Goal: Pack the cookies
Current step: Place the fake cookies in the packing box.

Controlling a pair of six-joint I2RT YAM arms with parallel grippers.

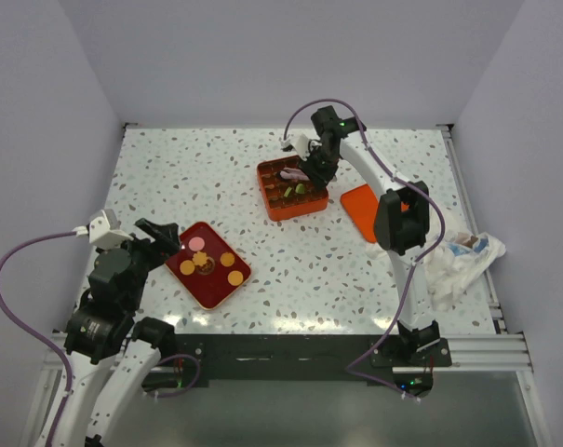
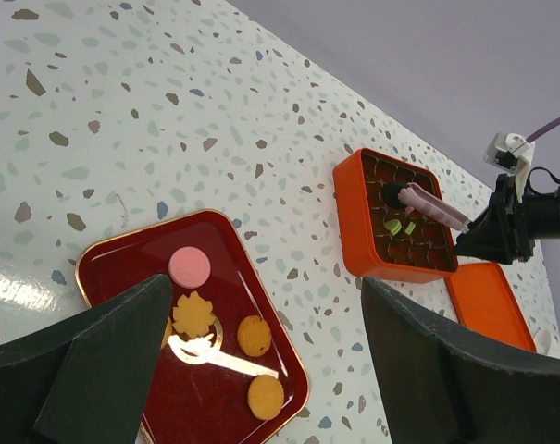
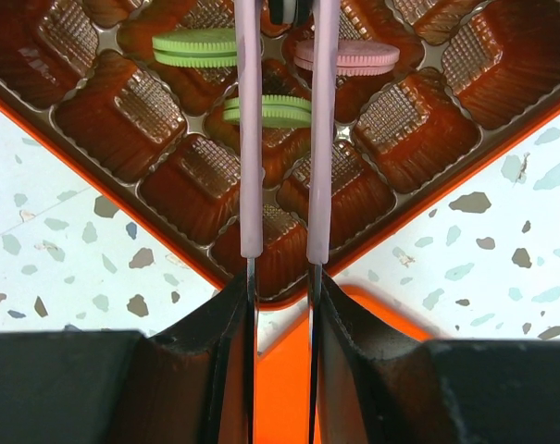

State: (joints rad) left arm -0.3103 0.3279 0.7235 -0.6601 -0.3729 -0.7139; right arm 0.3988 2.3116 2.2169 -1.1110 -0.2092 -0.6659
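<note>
Jaws of the left gripper point(image 2: 264, 282) stand spread wide over a glossy red rectangular tray point(image 1: 207, 291), lower left of the overhead view. It bears five cookies point(image 1: 227, 260): one pink, four orange, one of them scalloped. The right gripper point(image 3: 280, 277) pinches two-pronged pink tweezers point(image 3: 249, 139) above the orange box point(image 1: 295, 210), upper centre. Its ribbed brown insert point(image 3: 104, 120) holds three more: two green, one pink.

Five cookies point(image 2: 189, 268) on tray point(image 2: 122, 266), perhaps three boxed.
</note>
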